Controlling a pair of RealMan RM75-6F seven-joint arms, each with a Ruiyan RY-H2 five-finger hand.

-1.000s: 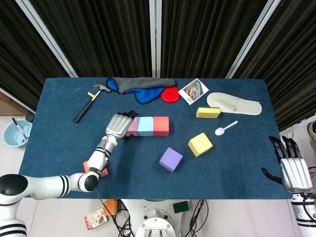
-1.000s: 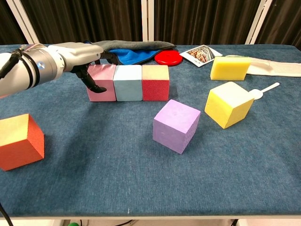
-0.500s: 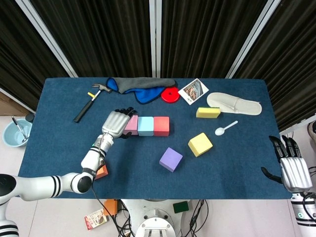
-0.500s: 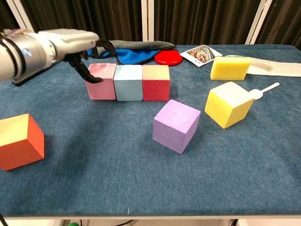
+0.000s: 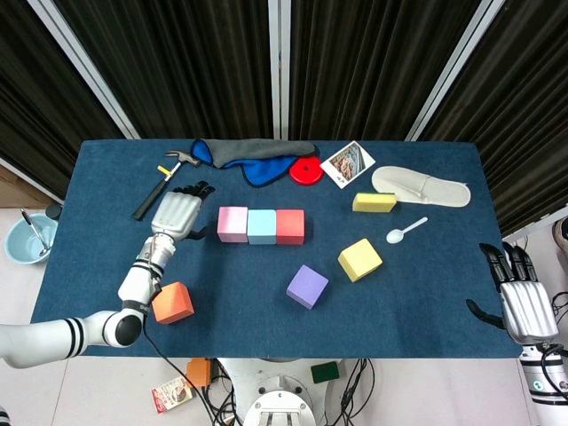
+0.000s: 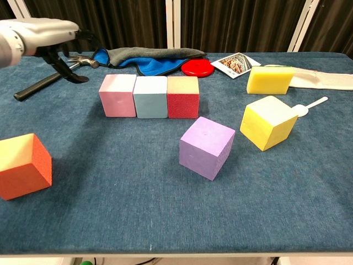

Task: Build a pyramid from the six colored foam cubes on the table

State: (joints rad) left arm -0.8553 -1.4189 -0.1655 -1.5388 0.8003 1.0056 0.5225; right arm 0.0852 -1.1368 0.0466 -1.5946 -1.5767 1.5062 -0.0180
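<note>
Pink (image 5: pixel 232 224), light blue (image 5: pixel 262 225) and red (image 5: pixel 290 225) cubes stand touching in a row at mid table; the chest view shows them as pink cube (image 6: pixel 117 95), light blue cube (image 6: pixel 150 96) and red cube (image 6: pixel 182 96). A purple cube (image 5: pixel 308 286) and a tilted yellow cube (image 5: pixel 359 259) lie loose in front of the row to the right. An orange cube (image 5: pixel 172 303) sits near the front left edge. My left hand (image 5: pixel 176 213) hovers left of the pink cube, apart from it, fingers spread and holding nothing. My right hand (image 5: pixel 519 302) hangs off the table's right edge, fingers straight, holding nothing.
A hammer (image 5: pixel 164 182), a blue and grey cloth (image 5: pixel 253 160), a red disc (image 5: pixel 306 170) and a picture card (image 5: pixel 347 164) line the back. A yellow sponge (image 5: pixel 374 202), a white slipper (image 5: pixel 422 186) and a white spoon (image 5: pixel 404 232) lie at the right.
My left hand has drawn away from the pink cube, moving left and up toward the hammer. The orange cube now shows fully. The right hand barely moved.
</note>
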